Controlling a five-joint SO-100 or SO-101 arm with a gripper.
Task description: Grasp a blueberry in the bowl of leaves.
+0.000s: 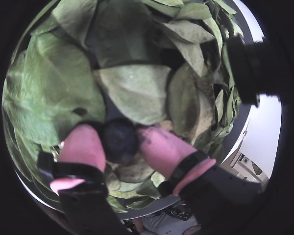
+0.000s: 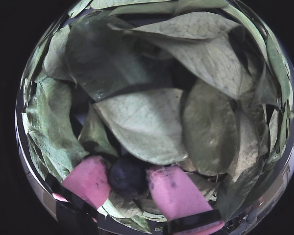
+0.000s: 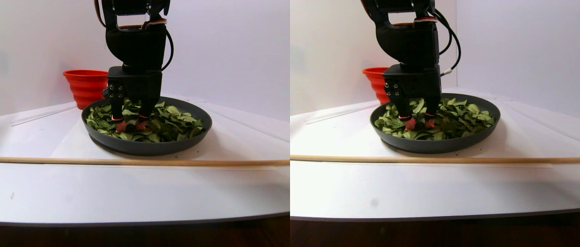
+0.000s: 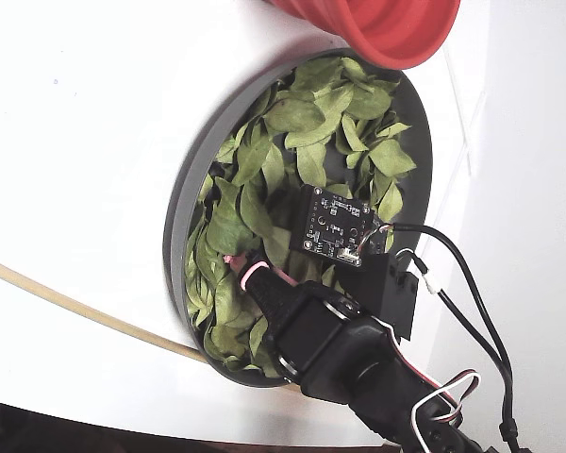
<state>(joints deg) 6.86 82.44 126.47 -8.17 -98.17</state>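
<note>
End effector [image 2: 129,177] closed narrow on the blueberry [image 2: 128,176], pink fingertips [image 1: 83,144] touching both sides. Berry sits among the leaves [image 2: 142,122] partway in from the rim of the bowl [image 3: 146,146]. Red ribbed bowl [image 3: 84,85] behind, on white bench [image 3: 115,190].

Two wrist cams w/ fisheye lenses sit very close, looking down past pink fingertips [image 1: 83,147] into the leaves [image 2: 142,122]. Stereo pair: low, side-on, further back. Fixed cam: overhead, tilted. All share the bowl [image 3: 146,146].
</note>
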